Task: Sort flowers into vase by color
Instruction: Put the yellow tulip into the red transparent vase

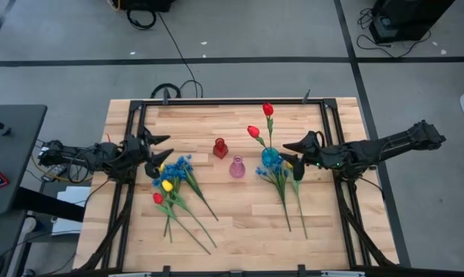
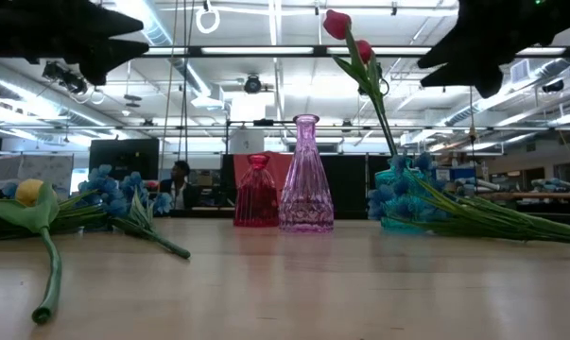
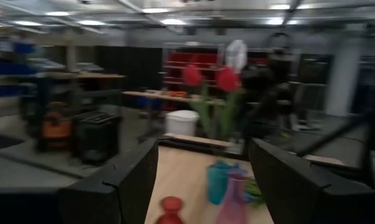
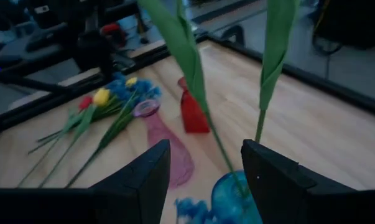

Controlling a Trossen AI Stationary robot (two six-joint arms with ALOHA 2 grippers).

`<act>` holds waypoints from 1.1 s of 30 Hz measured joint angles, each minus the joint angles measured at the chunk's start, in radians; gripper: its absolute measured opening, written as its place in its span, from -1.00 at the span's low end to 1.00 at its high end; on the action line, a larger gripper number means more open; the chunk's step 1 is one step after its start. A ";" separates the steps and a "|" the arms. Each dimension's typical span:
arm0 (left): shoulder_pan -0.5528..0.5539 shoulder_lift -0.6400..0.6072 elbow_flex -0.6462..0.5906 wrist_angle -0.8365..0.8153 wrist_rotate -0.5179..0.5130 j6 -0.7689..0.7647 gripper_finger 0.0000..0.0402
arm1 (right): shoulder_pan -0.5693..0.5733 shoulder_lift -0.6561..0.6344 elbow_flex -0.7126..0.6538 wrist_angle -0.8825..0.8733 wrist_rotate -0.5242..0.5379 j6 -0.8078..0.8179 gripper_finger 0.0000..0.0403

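Two red tulips (image 1: 261, 121) already stand in the teal vase (image 1: 270, 158) just before the open, empty right tool (image 1: 291, 146), while the remaining flowers (image 1: 172, 183) lie on the bench (image 1: 232, 231) in two groups, one beside the teal vase and one beside the open, empty left tool (image 1: 156, 151).

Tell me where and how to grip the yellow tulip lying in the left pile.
Grip the yellow tulip on its thin green stem just below the bloom, coming straight down from above. It lies flat on the table among the blue blossoms and a red tulip, so fingers set across the stem should likely pinch it cleanly. The open left gripper is nearest.
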 joint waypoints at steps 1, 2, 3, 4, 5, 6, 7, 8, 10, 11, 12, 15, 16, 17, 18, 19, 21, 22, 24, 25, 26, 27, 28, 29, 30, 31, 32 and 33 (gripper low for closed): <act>0.000 0.000 0.000 0.000 0.022 -0.001 0.29 | 0.000 -0.007 0.017 -0.045 -0.017 0.024 0.04; 0.000 0.000 0.000 0.000 0.036 -0.002 0.29 | 0.001 -0.010 0.036 -0.101 -0.034 0.055 0.04; 0.000 0.000 0.000 0.000 0.045 -0.002 0.29 | 0.003 -0.009 0.055 -0.156 -0.056 0.089 0.04; 0.000 0.000 0.000 0.000 0.048 -0.002 0.29 | 0.005 -0.007 0.073 -0.204 -0.080 0.122 0.04; 0.000 0.000 0.000 0.000 0.052 -0.002 0.29 | 0.008 -0.002 0.090 -0.243 -0.110 0.159 0.04; 0.000 0.000 0.000 0.000 0.054 -0.002 0.29 | 0.011 0.005 0.103 -0.268 -0.141 0.194 0.04; 0.000 0.000 0.000 0.000 0.055 -0.002 0.29 | 0.015 0.013 0.113 -0.288 -0.180 0.228 0.04; 0.000 0.000 0.000 0.000 0.056 -0.002 0.29 | 0.020 0.024 0.121 -0.303 -0.216 0.261 0.04; 0.000 0.000 0.000 0.000 0.056 -0.002 0.29 | 0.029 0.056 0.126 -0.313 -0.290 0.322 0.03; 0.000 0.000 0.000 0.000 0.056 0.000 0.29 | 0.033 0.076 0.126 -0.317 -0.331 0.351 0.02; 0.000 0.000 0.000 0.000 0.056 0.004 0.29 | 0.038 0.098 0.126 -0.320 -0.370 0.379 0.01; 0.000 0.000 0.000 0.014 0.056 0.056 0.29 | 0.052 0.178 0.126 -0.350 -0.481 0.455 -0.02; 0.000 0.000 0.000 0.021 0.056 0.064 0.29 | 0.056 0.206 0.126 -0.369 -0.514 0.478 -0.03; 0.000 0.000 0.000 0.021 0.056 0.066 0.29 | 0.061 0.231 0.126 -0.382 -0.544 0.501 -0.04; 0.000 0.000 0.000 0.021 0.056 0.059 0.29 | 0.066 0.255 0.126 -0.389 -0.569 0.521 -0.05; 0.000 0.000 0.000 0.020 0.056 0.049 0.29 | 0.071 0.277 0.126 -0.391 -0.590 0.537 -0.06; 0.000 0.000 0.000 0.016 0.056 0.026 0.29 | 0.083 0.312 0.126 -0.390 -0.624 0.565 -0.08; 0.000 0.000 0.000 0.016 0.056 0.016 0.29 | 0.089 0.325 0.126 -0.390 -0.636 0.577 -0.09; 0.000 0.001 0.000 0.008 0.051 -0.031 0.29 | 0.104 0.344 0.126 -0.390 -0.644 0.603 -0.10; 0.000 0.007 0.000 -0.001 0.046 -0.060 0.29 | 0.113 0.352 0.126 -0.389 -0.639 0.614 -0.10; 0.000 0.016 0.001 -0.017 0.044 -0.094 0.29 | 0.122 0.357 0.126 -0.387 -0.626 0.624 -0.11; 0.000 0.026 0.002 -0.049 0.045 -0.130 0.29 | 0.133 0.363 0.126 -0.385 -0.605 0.631 -0.12; 0.000 0.042 0.007 -0.105 0.045 -0.175 0.29 | 0.143 0.368 0.126 -0.384 -0.581 0.636 -0.12; 0.000 0.063 0.020 -0.173 0.044 -0.221 0.29 | 0.153 0.371 0.122 -0.380 -0.559 0.640 -0.12; 0.000 0.088 0.036 -0.233 0.044 -0.260 0.29 | 0.161 0.373 0.116 -0.376 -0.539 0.647 -0.13; 0.000 0.117 0.057 -0.291 0.044 -0.297 0.29 | 0.165 0.373 0.109 -0.372 -0.524 0.655 -0.13; 0.000 0.145 0.078 -0.336 0.044 -0.337 0.29 | 0.169 0.373 0.101 -0.370 -0.512 0.662 -0.13; 0.000 0.174 0.100 -0.370 0.046 -0.371 0.29 | 0.169 0.373 0.093 -0.370 -0.507 0.666 -0.13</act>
